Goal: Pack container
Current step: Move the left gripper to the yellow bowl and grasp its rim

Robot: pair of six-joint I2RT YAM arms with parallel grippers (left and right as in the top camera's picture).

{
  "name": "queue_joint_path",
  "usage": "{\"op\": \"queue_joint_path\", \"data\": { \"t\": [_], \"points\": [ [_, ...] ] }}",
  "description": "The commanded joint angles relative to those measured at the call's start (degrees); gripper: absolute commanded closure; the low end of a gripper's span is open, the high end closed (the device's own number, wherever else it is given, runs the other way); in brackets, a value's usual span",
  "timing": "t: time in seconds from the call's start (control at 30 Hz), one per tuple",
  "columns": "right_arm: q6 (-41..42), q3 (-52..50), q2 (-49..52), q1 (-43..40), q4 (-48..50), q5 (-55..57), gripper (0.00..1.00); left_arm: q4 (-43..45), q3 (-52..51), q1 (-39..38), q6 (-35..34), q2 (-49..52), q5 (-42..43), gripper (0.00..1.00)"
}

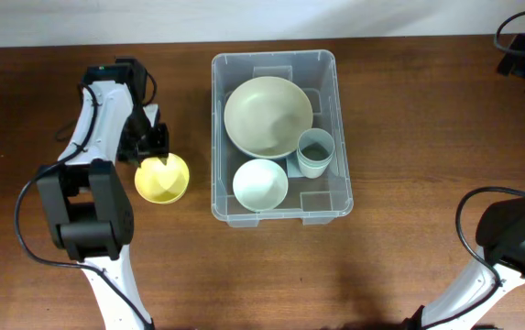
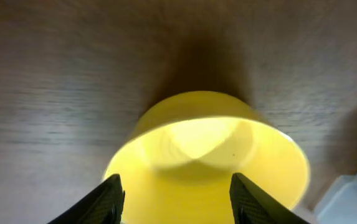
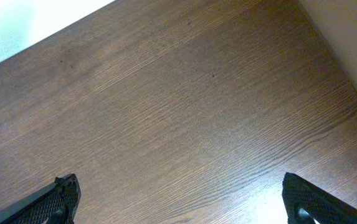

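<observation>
Yellow bowl (image 1: 162,178): on table (image 1: 381,266), just left of container (image 1: 215,137), directly beneath left claw (image 2: 178,200), part open, empty; right claw (image 3: 181,196) wide, well apart.

The desk (image 1: 409,137) is dark brown wood with fine lines in it. The clear container (image 1: 214,128) stands on the desk, near the middle. A yellow bowl (image 1: 162,179) is on the desk too. It is just left of the container and does not touch it. The bowl makes a dark shadow on the wood.
</observation>
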Motion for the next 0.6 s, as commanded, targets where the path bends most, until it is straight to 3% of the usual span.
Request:
{"op": "queue_joint_path", "data": {
  "t": [0.0, 0.2, 0.57],
  "points": [
    [0.61, 1.16, -0.57, -0.04, 0.02, 0.48, 0.01, 2.36, -6.27, 0.59, 3.19, -0.83, 1.40, 0.44],
    [0.61, 1.16, -0.55, -0.04, 0.02, 0.48, 0.01, 7.34, -14.25, 1.09, 3.65, -0.83, 1.62, 0.47],
    [0.61, 1.16, -0.57, -0.04, 0.02, 0.46, 0.01, 8.13, -7.69, 1.09, 3.61, -0.90, 8.48, 0.48]
  ]
}}
